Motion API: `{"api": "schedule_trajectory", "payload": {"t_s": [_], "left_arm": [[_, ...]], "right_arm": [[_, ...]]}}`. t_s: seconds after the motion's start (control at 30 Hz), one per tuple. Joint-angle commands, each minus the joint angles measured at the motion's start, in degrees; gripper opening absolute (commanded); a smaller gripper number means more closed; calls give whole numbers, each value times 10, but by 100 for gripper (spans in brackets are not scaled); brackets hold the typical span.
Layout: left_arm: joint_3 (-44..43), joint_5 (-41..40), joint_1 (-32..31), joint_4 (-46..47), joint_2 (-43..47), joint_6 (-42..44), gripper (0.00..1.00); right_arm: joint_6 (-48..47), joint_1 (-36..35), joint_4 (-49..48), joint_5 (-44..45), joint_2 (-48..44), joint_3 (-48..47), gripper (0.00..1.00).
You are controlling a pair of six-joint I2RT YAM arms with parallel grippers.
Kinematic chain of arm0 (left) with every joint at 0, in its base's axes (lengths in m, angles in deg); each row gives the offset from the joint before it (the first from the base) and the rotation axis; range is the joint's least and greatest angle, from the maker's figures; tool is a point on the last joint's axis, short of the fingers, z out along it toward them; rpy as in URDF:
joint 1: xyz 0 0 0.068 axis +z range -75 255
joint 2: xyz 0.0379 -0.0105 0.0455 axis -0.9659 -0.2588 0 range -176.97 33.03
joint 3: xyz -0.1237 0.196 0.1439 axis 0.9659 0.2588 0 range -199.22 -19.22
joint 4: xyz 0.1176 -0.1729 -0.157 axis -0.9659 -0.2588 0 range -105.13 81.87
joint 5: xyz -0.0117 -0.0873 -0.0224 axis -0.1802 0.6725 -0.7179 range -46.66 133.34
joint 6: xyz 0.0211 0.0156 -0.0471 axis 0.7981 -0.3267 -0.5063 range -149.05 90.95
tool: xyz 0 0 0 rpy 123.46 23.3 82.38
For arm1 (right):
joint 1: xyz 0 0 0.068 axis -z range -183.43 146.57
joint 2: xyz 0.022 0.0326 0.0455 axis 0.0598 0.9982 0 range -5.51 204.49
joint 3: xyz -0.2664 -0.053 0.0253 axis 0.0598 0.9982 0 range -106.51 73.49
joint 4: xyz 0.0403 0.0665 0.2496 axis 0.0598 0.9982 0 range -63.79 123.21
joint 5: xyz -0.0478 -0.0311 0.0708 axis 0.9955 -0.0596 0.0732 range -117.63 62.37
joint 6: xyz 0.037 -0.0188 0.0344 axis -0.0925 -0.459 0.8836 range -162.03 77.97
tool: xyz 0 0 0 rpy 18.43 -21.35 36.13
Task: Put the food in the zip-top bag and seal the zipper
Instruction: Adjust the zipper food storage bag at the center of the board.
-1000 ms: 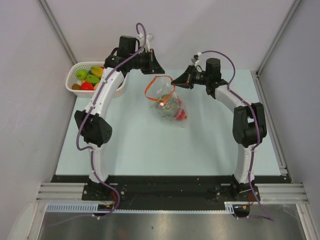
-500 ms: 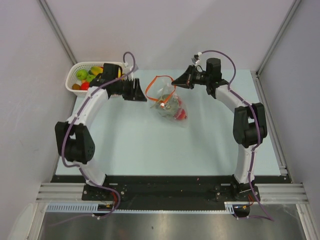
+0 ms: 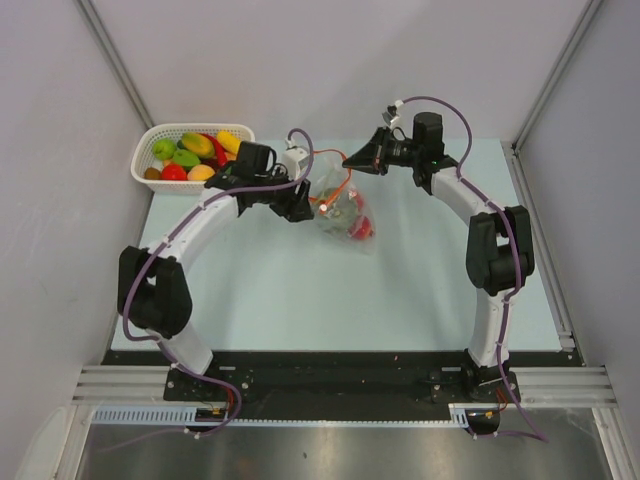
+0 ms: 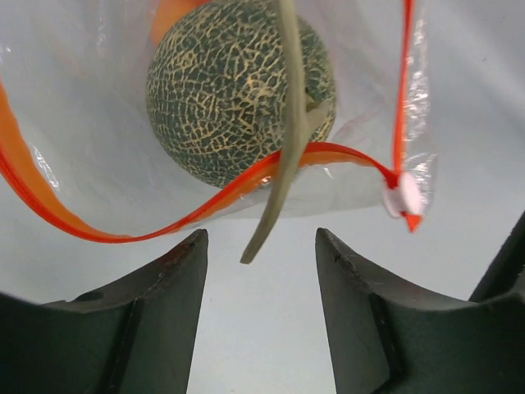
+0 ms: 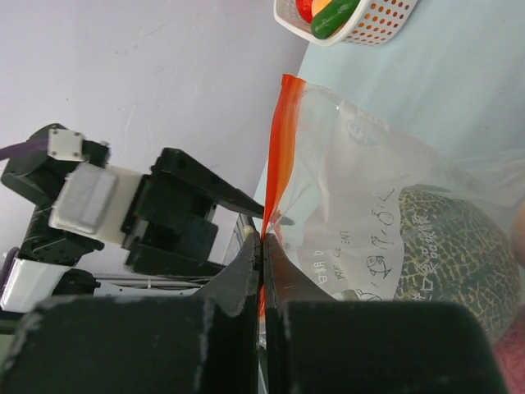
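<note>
The zip-top bag [image 3: 347, 216] lies mid-table, a netted green melon [image 4: 238, 90] and a red piece of food [image 3: 362, 231] inside it. Its orange-red zipper [image 4: 189, 215] curves across the open mouth and ends at a white slider [image 4: 402, 198]. My left gripper [image 4: 261, 245] is open just in front of that mouth, holding nothing; in the top view the left gripper [image 3: 300, 209] sits at the bag's left side. My right gripper [image 5: 262, 240] is shut on the zipper strip [image 5: 280, 131] and holds that edge of the bag [image 5: 369, 205] raised. From above, the right gripper [image 3: 351, 160] is behind the bag.
A white lattice basket [image 3: 147, 150] at the back left corner holds more food [image 3: 190, 158], red, green, yellow and orange. The basket [image 5: 373, 29] also shows in the right wrist view. Walls close off the left, back and right sides of the table.
My left gripper has swung from the back of the table, near the basket, down to the bag's mouth and has opened. The right arm has not moved.
</note>
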Motion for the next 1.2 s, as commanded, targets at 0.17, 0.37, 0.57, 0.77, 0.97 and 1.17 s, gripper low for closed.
{"api": "schedule_trajectory", "payload": {"t_s": [0.17, 0.37, 0.57, 0.77, 0.97, 1.17], "left_arm": [[-16, -56, -18, 7, -25, 38, 26], [-130, 29, -13, -138, -50, 14, 0], [-363, 119, -11, -365, -190, -40, 0], [-411, 212, 10, -387, -216, -154, 0], [-343, 205, 22, -327, -213, -319, 0], [-338, 153, 55, -196, -208, -500, 0]], "right_arm": [[-7, -1, -10, -21, -22, -22, 0], [-46, -7, 7, -23, -29, -27, 0], [-151, -27, 56, -29, -44, -46, 0], [-218, -39, 103, -23, -52, -58, 0], [-235, -44, 109, -22, -62, -57, 0], [-249, -48, 128, -24, -66, -59, 0]]}}
